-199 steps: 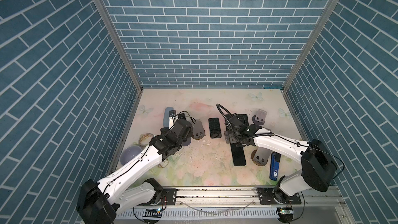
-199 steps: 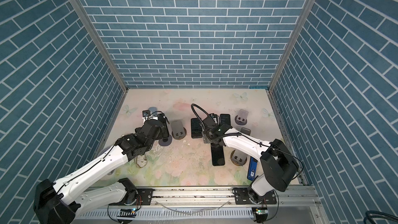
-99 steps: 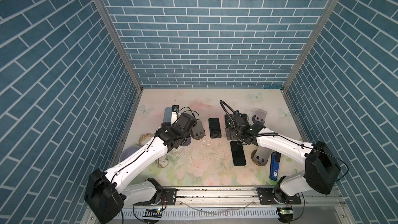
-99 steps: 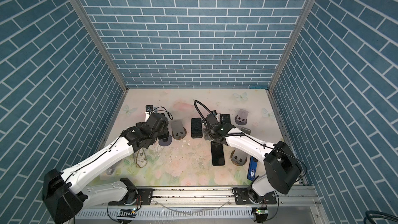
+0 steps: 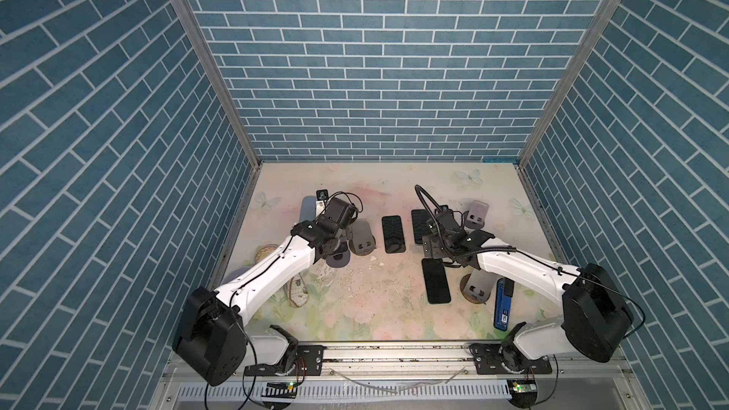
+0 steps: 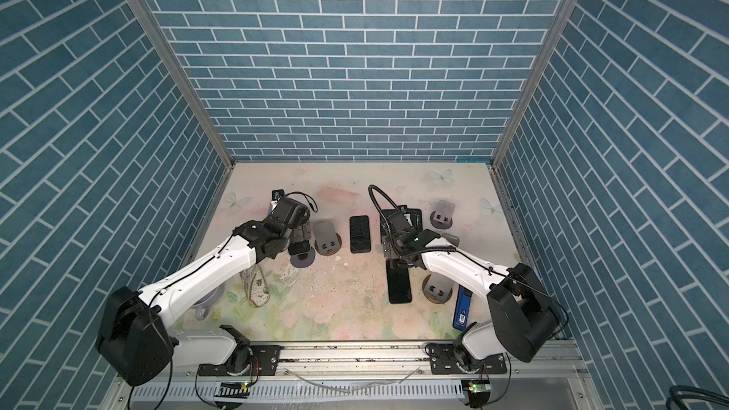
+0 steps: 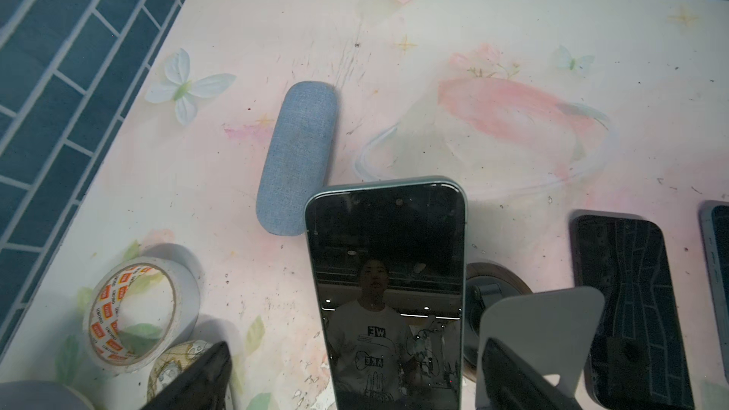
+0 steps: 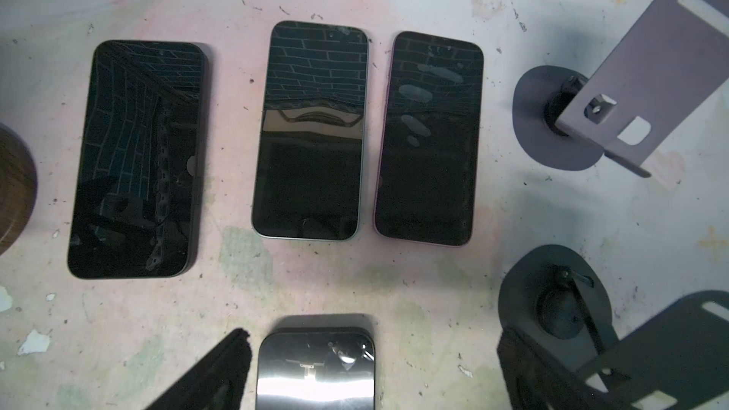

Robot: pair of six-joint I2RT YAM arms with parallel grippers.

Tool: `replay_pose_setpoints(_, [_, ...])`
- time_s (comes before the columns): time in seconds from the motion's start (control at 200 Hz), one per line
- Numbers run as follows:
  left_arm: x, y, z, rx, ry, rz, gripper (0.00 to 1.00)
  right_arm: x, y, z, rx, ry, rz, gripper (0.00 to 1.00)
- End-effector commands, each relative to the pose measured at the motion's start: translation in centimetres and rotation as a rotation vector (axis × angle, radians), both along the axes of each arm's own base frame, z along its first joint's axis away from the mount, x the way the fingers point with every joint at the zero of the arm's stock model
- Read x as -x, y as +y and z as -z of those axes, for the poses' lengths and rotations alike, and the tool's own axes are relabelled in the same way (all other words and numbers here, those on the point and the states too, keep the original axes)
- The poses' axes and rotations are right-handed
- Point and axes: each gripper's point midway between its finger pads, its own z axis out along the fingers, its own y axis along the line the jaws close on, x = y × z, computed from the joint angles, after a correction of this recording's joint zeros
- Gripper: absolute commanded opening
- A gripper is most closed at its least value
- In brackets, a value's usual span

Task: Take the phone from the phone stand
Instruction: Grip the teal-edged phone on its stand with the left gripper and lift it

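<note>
Bright, even light from overhead; soft shadows pool beneath the stand (image 8: 639,65); white glare streaks one phone (image 8: 315,384); wrist views slightly soft.

Floral tabletop (image 5: 355,309), scuffed.
Dark phones (image 8: 136,159), grey stands (image 8: 532,112), a blue case (image 7: 298,159) and a tape roll (image 7: 98,327) are laid on it.

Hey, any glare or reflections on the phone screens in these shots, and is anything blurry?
Right wrist view: a white glare patch on the nearest phone; the middle flat phone mirrors the brick wall. Left wrist view: the propped phone reflects a person; the left gripper's finger is soft, out of focus. Top views: even light, sharp.
</note>
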Motion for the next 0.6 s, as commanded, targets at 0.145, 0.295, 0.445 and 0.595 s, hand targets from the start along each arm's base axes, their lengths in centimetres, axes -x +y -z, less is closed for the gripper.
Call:
replay_pose_setpoints(0.145, [-1.8,-0.2,0.5,0.076,0.026,-0.001,1.0,-0.1,-0.3,0.7,-0.011,0.013,-0.01,0.98])
replay_pose_setpoints(0.295, [-2.4,0.0,0.6,0.066,0.023,-0.008,1.0,-0.2,-0.2,1.1,-0.015,0.027,-0.009,0.98])
replay_pose_setpoints(0.445, [-3.0,-0.2,0.9,0.054,0.026,0.002,1.0,-0.4,0.2,1.3,-0.03,0.041,-0.013,0.98])
replay_pose_setpoints(0.595, [-3.6,-0.3,1.1,0.042,0.029,0.004,0.99,-0.5,0.2,1.6,-0.029,0.053,-0.013,0.98])
